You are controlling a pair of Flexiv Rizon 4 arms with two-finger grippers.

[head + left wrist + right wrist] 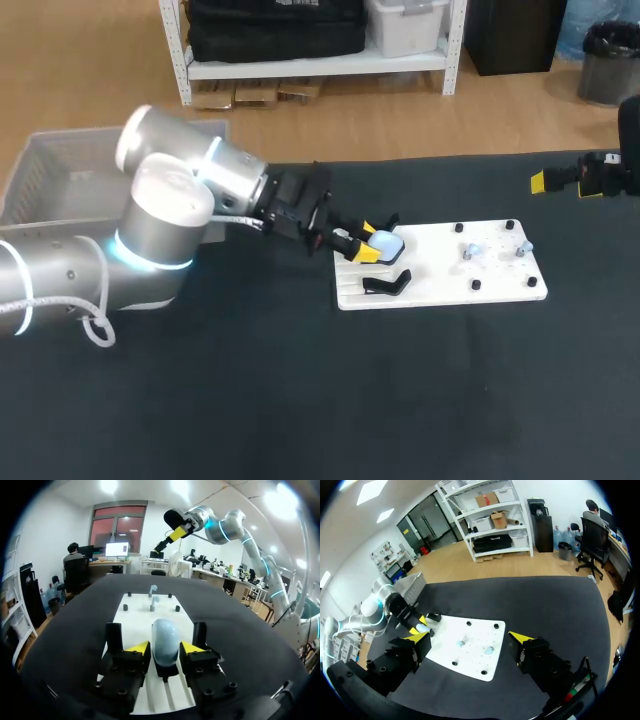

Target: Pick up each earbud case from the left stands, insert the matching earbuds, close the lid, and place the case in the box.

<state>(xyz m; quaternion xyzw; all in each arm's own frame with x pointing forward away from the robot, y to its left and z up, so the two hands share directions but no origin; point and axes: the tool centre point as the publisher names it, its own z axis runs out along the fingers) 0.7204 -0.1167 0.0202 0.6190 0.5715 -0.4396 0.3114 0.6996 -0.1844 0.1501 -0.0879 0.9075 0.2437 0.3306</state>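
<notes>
A pale blue earbud case [385, 243] [165, 640] stands upright on a black stand at the left end of the white board [440, 275]. My left gripper [372, 243] [165, 649] has a yellow tip against each side of the case and is shut on it. Two pale earbuds [470, 250] [151, 591] sit on pegs farther along the board. My right gripper [545, 182] [470, 637] hangs wide open in the air beyond the board's right end, holding nothing. It also shows high up in the left wrist view as the right gripper [172, 532].
An empty black stand [388, 284] lies on the board just in front of the case. Small black pegs [476, 285] dot the board's right half. A grey mesh box [60, 170] stands at the table's far left, behind my left arm.
</notes>
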